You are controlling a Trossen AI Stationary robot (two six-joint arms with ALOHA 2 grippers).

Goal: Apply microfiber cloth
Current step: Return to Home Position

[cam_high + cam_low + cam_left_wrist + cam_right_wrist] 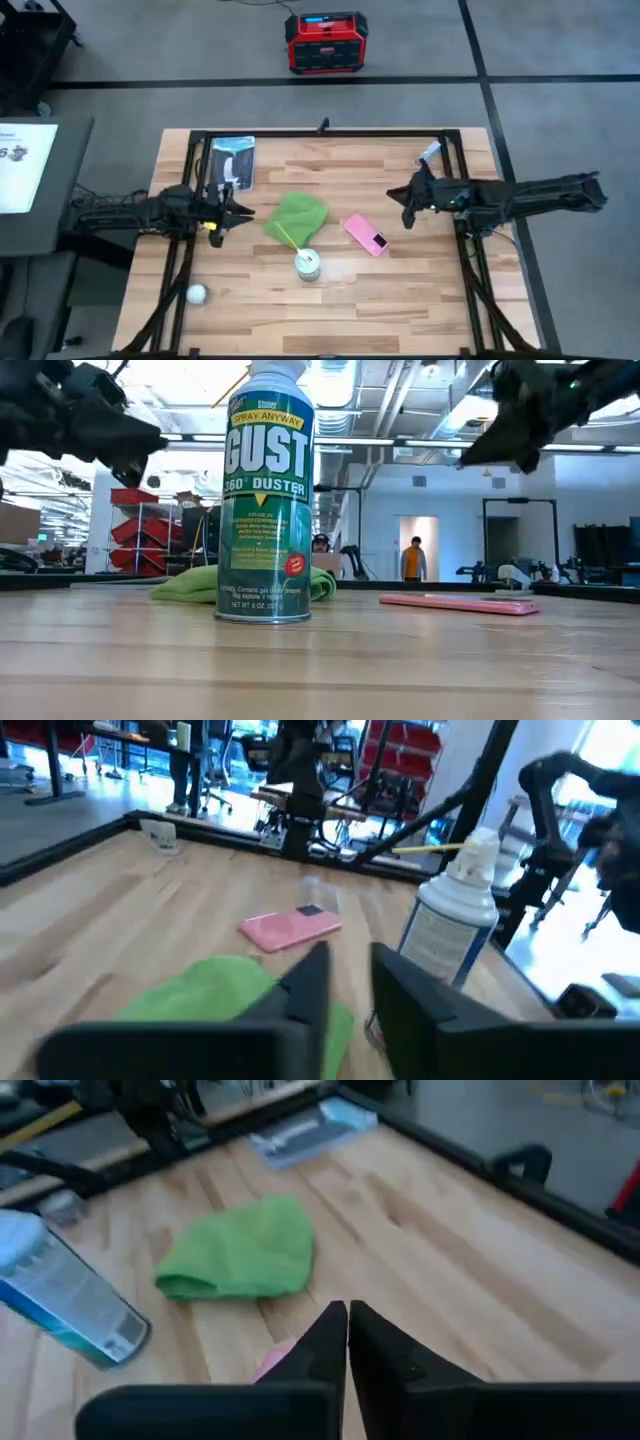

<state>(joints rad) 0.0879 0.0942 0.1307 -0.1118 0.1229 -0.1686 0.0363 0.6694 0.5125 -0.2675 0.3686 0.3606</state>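
The bright green microfiber cloth (pixel 296 217) lies bunched on the wooden table near its middle; it also shows in the right wrist view (pixel 243 1250) and behind the can in the low view (pixel 190 584). A pink-backed phone (pixel 365 234) lies flat to its right. My left gripper (pixel 236 212) hovers above the table just left of the cloth, fingers open (pixel 346 982). My right gripper (pixel 408 211) hovers right of the phone, fingers shut (pixel 347 1335). Neither touches anything.
A tall duster spray can (pixel 307 264) with a yellow straw stands near the cloth's near side. A plastic packet (pixel 232 162) lies at the far left, a small white ball (pixel 196 294) at the near left. A black frame (pixel 320 133) rims the table.
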